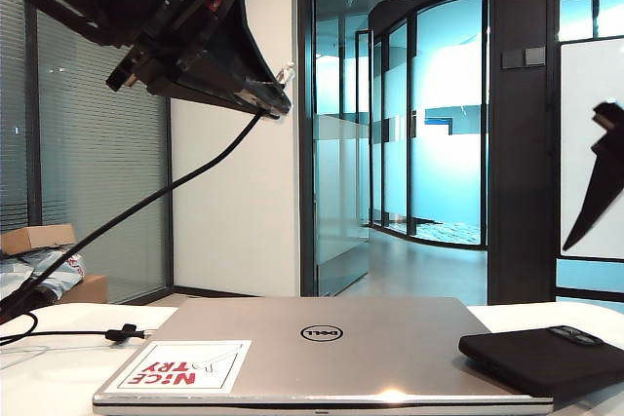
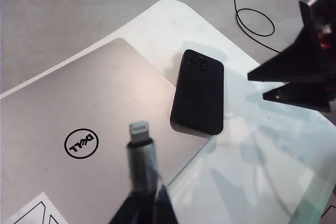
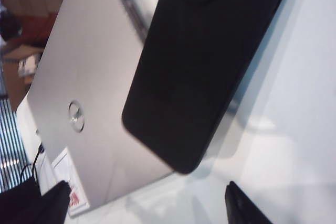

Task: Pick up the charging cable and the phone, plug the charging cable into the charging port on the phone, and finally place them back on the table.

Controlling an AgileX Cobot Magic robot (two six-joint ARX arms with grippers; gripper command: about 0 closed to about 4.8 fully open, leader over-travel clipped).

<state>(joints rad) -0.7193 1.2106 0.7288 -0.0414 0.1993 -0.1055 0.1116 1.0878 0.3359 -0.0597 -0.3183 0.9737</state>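
Holding the charging cable (image 2: 140, 156) up high by its plug, the left claw (image 1: 268, 94) is clenched, while the right claw (image 3: 147, 203) hangs wide apart over the phone (image 2: 199, 91), not yet lifted, half on the laptop (image 2: 79, 129), half on the tabletop (image 2: 252, 171).

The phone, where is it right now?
The phone lies at the right of the exterior view, on the right edge of the silver laptop, partly overhanging the white table, with the open right gripper above it.

low table-level front view, wrist views overhead
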